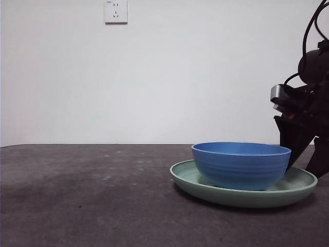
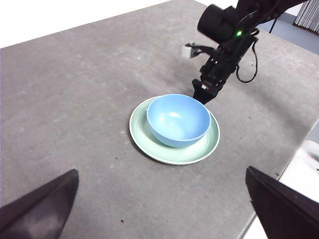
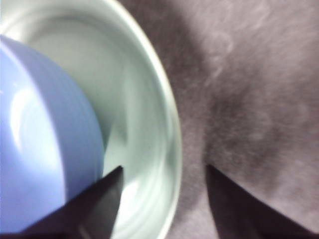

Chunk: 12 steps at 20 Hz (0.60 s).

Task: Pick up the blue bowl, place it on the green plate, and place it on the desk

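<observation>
Blue bowl: your blue bowl (image 1: 241,164) sits upright inside the green plate (image 1: 298,186), resting on the plate's floor, a little toward one side rather than dead centre.
Green plate: it lies flat on the counter (image 1: 87,195), toward the right half of the front view, with its rim showing all round the bowl.
Right tool: your right tool (image 3: 162,174) is down at the plate's edge. Its jaws stand apart and straddle the rim, one over the plate's inside just beside the bowl's wall, the other over the counter outside. You have hold of nothing with it; whether a jaw touches the rim cannot be told from the blurred wrist picture.
Right arm elsewhere: from the front it shows as a dark mass (image 1: 303,123) behind the plate's right side; in the left wrist view it reaches down to the plate's far rim (image 2: 205,92).
Left tool: your left tool (image 2: 159,209) hangs high over the counter, well apart from the plate, jaws spread wide and empty.
Wall: a white socket (image 1: 115,11) sits high on it.
</observation>
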Available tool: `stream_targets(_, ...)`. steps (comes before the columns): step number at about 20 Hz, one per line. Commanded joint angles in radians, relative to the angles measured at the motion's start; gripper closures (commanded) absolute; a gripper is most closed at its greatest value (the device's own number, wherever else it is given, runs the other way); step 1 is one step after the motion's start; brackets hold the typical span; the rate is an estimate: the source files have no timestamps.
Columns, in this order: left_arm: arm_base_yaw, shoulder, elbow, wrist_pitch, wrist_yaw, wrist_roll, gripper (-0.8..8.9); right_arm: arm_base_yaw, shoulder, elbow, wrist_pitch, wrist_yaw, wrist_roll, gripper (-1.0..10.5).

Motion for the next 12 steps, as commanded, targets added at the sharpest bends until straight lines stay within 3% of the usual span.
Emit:
stream_targets(1,-0.006,0.005,0.01,0.011,-0.006,-0.006,1.91,0.009,0.021,0.016,0.01,-0.003,-0.013,8.5)
stream_targets(3,-0.006,0.005,0.01,0.011,-0.006,-0.006,1.91,0.009,0.021,0.016,0.01,0.001,-0.013,9.3)
stream_targets(9,-0.006,0.005,0.01,0.011,-0.006,-0.006,1.91,0.006,0.021,0.018,0.01,0.006,0.0,9.3)
stream_targets(12,-0.006,0.005,0.01,0.011,-0.006,-0.006,1.91,-0.006,0.021,0.047,-0.01,-0.006,0.042,9.3)
